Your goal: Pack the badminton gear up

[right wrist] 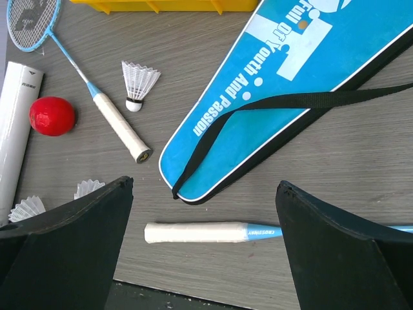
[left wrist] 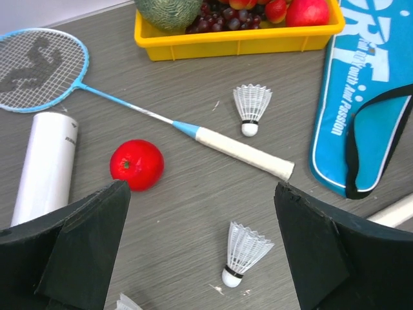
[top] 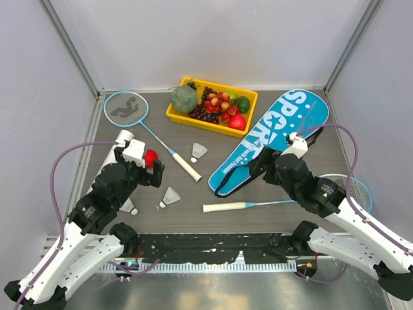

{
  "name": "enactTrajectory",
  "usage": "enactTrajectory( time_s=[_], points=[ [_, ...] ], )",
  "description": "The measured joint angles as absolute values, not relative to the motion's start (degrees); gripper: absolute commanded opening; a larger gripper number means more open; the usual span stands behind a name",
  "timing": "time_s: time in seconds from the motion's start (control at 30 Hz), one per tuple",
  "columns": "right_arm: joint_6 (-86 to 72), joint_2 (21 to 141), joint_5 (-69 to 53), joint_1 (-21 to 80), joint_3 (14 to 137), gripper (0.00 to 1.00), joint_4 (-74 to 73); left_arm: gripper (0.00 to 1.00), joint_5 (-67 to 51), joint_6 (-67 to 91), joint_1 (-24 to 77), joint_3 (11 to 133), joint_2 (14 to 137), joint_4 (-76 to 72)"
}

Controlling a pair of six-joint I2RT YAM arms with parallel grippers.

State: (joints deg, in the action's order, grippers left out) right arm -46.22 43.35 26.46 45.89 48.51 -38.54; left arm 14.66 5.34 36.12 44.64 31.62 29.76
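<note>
The blue bag (top: pixel 271 139) lies flat and slanted, its narrow strap end toward the arm bases; I cannot tell whether its zip is open. The right gripper (right wrist: pixel 203 245) hangs over that narrow end, jaws spread wide, holding nothing.

One racket (top: pixel 184 165) lies left of the bag. The other racket (top: pixel 226 206) lies just nearside of the bag's narrow end, apart from it. The white tube (left wrist: pixel 48 161) rests far left of the bag.

The left gripper (left wrist: pixel 200 252), equally wide and empty, hovers left of the bag above the second shuttlecock (top: pixel 170 197). The first shuttlecock (top: pixel 199 152) sits nearer the bag, the third shuttlecock (top: pixel 129 206) farthest left.

Nothing looks packed yet. The bag's mouth likely wants opening first: pinch the fabric edge, not the strap, while the other arm pins the bag. Leave the red ball (top: pixel 150 157) alone.
</note>
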Motion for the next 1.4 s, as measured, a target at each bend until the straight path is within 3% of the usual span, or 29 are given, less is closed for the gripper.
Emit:
enactTrajectory(
  time_s=[0.2,0.47,0.77,1.07,1.4],
  points=[
    [-44.95,40.66,26.30,45.89,48.31,0.96,-38.04,0.98,20.34,0.99,36.14,45.08,31.86,31.33],
    [-41.58,30.57,26.41,45.89,44.53,0.95,-35.81,0.99,34.00,-7.53,31.14,56.84,47.11,35.27],
    [-38.61,18.94,23.16,45.89,41.04,0.95,-32.12,0.99,21.54,-13.47,7.09,58.39,60.01,38.30],
    [-33.50,14.06,19.77,45.89,39.09,0.95,-29.04,0.94,14.94,-16.43,0.16,63.09,81.89,40.93],
    [-30.15,12.64,19.14,45.89,39.07,0.95,-28.34,0.88,13.78,-18.17,-5.17,68.42,94.15,42.41]
  ],
)
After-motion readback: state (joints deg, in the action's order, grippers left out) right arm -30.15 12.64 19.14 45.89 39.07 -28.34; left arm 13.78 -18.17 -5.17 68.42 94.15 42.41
